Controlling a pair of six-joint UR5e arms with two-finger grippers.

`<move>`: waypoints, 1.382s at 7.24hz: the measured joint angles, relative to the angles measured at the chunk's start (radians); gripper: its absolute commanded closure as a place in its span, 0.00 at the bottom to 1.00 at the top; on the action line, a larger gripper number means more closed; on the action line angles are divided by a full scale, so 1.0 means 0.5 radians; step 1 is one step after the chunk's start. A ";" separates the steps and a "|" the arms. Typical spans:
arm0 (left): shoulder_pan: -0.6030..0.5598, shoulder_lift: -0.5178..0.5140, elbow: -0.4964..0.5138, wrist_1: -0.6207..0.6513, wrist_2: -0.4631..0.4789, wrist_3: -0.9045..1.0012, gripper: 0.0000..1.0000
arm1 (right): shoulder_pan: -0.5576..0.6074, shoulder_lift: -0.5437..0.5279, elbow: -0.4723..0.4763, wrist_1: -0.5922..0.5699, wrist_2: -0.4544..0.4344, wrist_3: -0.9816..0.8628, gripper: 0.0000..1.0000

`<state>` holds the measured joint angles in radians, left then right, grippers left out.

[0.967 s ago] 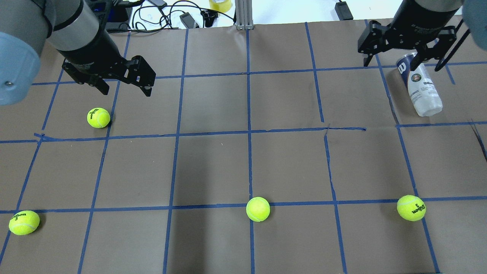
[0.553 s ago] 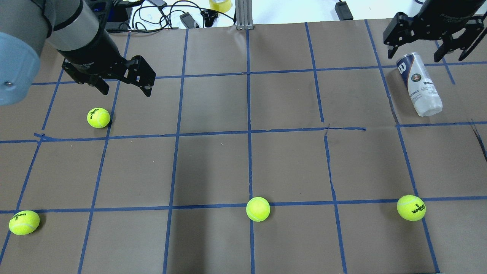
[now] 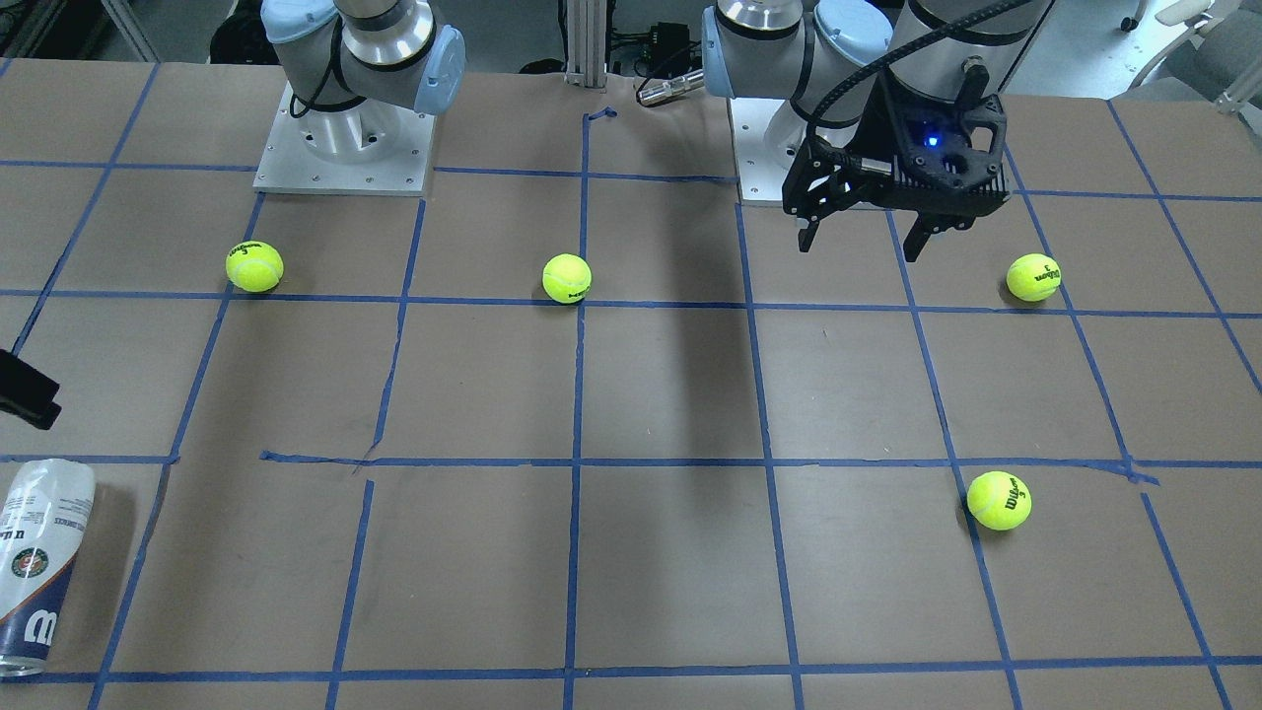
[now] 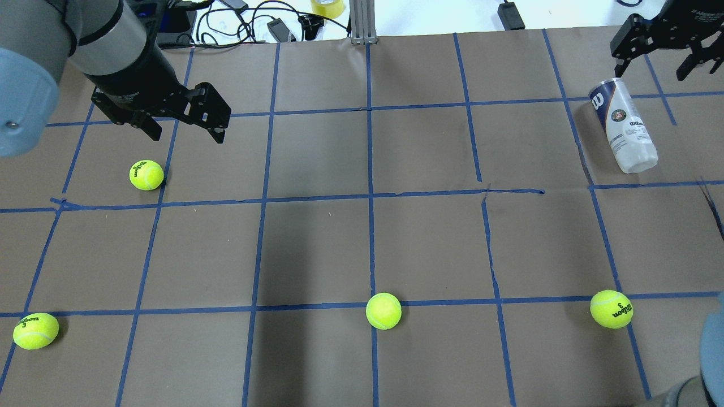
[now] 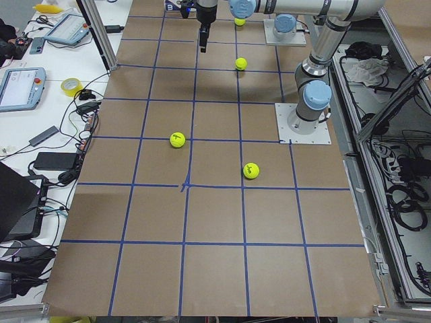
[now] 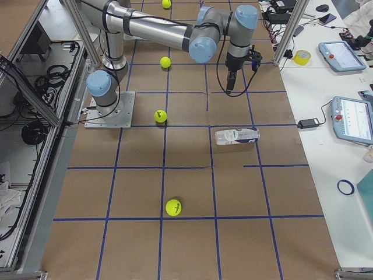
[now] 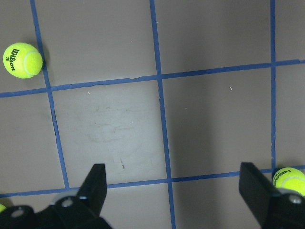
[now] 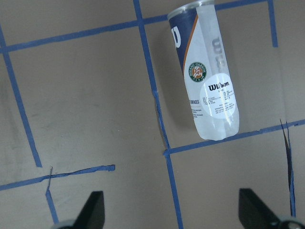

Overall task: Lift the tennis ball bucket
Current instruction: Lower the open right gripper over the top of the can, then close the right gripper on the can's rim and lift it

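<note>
The tennis ball bucket [image 4: 623, 125] is a clear can with a white and navy Wilson label. It lies on its side at the far right of the table, and shows in the front view [image 3: 39, 567], the right side view [image 6: 236, 136] and the right wrist view [image 8: 207, 76]. My right gripper [image 4: 650, 70] is open and empty. It hangs above the table to the left of the can, nearer its white end, and does not touch it. My left gripper [image 4: 188, 135] is open and empty above the left part of the table, nearer me than the far-left tennis ball [image 4: 146, 174].
Three more tennis balls lie along the near row [image 4: 35, 330], [image 4: 383, 310], [image 4: 611, 308]. Blue tape lines grid the brown paper. Cables, a tape roll [image 4: 328, 7] and an aluminium post [image 4: 362, 22] sit past the far edge. The arm bases [image 3: 345, 148] stand on the robot's side.
My right gripper has drawn closer to the can, moving farther out and to the right. The can and my left arm have not moved.
</note>
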<state>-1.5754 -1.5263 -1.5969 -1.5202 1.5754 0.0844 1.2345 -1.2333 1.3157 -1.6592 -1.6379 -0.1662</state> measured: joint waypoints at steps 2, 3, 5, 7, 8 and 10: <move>0.000 0.000 0.000 -0.001 -0.001 0.000 0.00 | -0.008 0.246 -0.104 -0.225 0.003 -0.151 0.00; 0.001 0.000 0.000 -0.001 -0.004 0.000 0.00 | -0.008 0.360 -0.111 -0.378 0.002 -0.224 0.00; 0.010 0.000 0.007 0.000 -0.009 0.000 0.00 | -0.009 0.532 -0.108 -0.496 -0.002 -0.268 0.00; 0.012 0.000 0.007 0.000 -0.012 0.000 0.00 | -0.011 0.622 -0.122 -0.629 -0.070 -0.335 0.00; 0.012 0.000 0.006 0.000 -0.011 0.000 0.00 | -0.014 0.653 -0.136 -0.689 -0.120 -0.351 0.00; 0.012 0.002 0.003 0.000 -0.007 0.000 0.00 | -0.043 0.734 -0.159 -0.727 -0.112 -0.355 0.00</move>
<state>-1.5692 -1.5255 -1.5956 -1.5202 1.5716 0.0844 1.2129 -0.8661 1.2363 -2.0228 -1.6940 -0.3438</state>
